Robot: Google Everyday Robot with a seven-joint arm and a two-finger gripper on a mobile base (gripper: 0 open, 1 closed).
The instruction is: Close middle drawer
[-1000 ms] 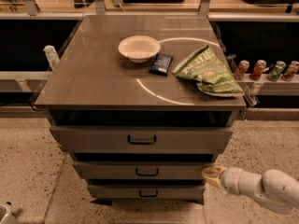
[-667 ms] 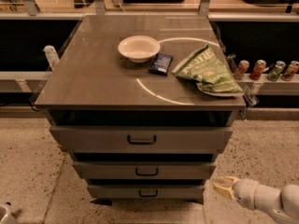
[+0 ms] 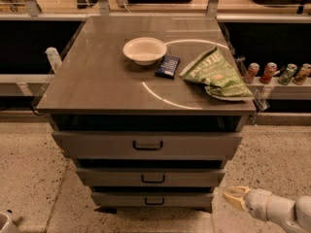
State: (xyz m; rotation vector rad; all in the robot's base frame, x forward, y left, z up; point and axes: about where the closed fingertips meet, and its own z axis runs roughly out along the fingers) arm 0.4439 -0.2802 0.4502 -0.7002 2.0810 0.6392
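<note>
The grey cabinet has three drawers. The middle drawer (image 3: 150,177) has a low flat front with a small dark handle and sits between the taller top drawer (image 3: 146,145) and the lowest drawer (image 3: 151,199). Its front stands a little behind the top drawer's front. My gripper (image 3: 232,197) is at the lower right, beside the cabinet's right front corner, level with the lowest drawer and apart from the middle drawer's front. Its pale tip points left toward the cabinet.
On the cabinet top (image 3: 97,76) lie a white bowl (image 3: 144,50), a dark snack packet (image 3: 167,66) and a green chip bag (image 3: 216,74). Several cans (image 3: 277,73) stand on a shelf at right. A speckled floor (image 3: 29,178) surrounds the cabinet.
My gripper has drawn back down and to the right, away from the middle drawer's right end. The drawers look unchanged.
</note>
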